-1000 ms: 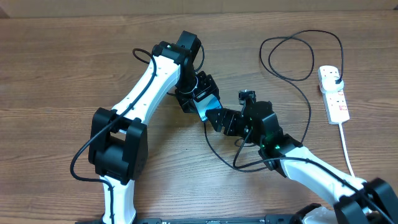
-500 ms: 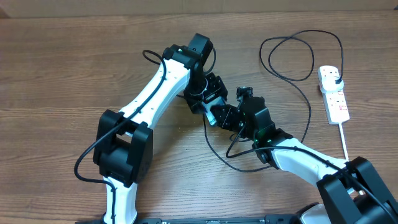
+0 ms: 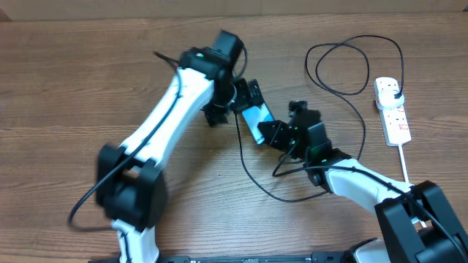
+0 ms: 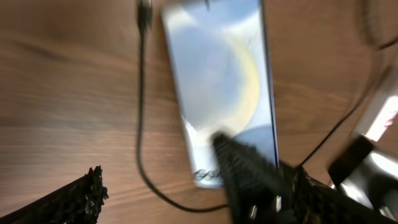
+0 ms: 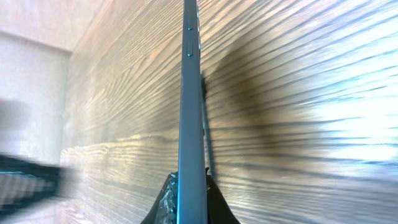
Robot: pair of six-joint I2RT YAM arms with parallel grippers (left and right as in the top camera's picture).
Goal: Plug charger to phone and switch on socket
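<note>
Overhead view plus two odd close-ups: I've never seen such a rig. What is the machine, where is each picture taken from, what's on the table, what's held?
Two white-and-black robot arms, left and right, work at a wooden table, each ending in two fingers. One camera looks down from above; the other two sit on the wrists. In view are a phone with a blue screen, a thin black charger cable and a white power strip. The right arm's fingers are closed on the phone, which that wrist camera sees edge-on. The left arm's fingers are spread open over the phone, holding nothing. The cable's tip seems to lie beside the phone, unplugged.
</note>
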